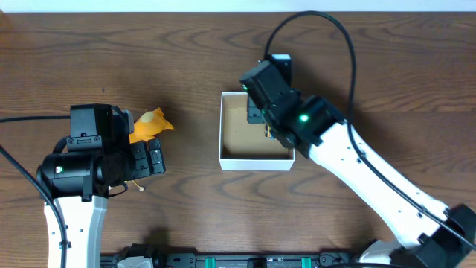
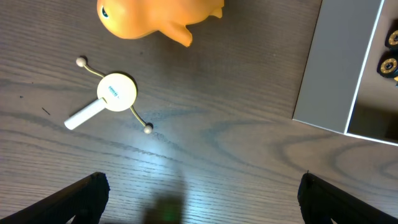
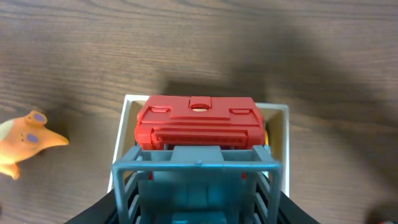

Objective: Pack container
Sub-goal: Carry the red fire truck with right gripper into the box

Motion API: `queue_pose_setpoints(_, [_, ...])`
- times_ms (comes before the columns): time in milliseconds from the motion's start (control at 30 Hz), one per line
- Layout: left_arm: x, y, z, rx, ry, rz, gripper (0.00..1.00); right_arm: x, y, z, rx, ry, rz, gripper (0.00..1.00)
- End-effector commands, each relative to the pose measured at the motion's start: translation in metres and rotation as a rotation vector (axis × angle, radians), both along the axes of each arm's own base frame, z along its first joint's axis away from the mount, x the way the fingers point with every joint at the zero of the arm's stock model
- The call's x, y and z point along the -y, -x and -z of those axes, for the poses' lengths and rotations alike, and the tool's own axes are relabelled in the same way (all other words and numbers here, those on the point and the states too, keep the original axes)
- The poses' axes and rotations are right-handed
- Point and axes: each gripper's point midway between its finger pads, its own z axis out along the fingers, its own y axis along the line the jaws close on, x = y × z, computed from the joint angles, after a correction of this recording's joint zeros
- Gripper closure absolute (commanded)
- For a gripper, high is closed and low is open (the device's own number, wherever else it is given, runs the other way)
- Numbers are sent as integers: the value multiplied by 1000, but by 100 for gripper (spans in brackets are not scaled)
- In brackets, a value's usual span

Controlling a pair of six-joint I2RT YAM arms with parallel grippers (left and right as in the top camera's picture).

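Care matters: my right gripper (image 3: 199,205), clamped on the toy truck (image 3: 198,121), should lower level inside the container (image 1: 256,162) before releasing.

Both my arms look alike: left arm (image 1: 74,223) and right arm (image 1: 372,175) have white rounded links and black boxy wrist housings. Green status light (image 1: 303,117) on right wrist. Black cables (image 1: 327,30) loop off. Left gripper (image 2: 202,193) has matte black fingertips.
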Motion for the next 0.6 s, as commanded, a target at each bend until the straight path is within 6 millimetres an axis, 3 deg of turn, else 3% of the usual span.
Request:
queue_pose_setpoints(0, [-1, -2, -5, 11, 2, -13, 2, -9, -9, -2, 14, -11, 36, 99])
queue_pose_setpoints(300, [-1, -2, -5, 11, 2, -13, 2, -25, -6, 66, -160, 15, 45, 99])
queue_pose_setpoints(567, [-1, -2, -5, 11, 1, -14, 2, -29, -5, 108, -245, 65, 46, 98])
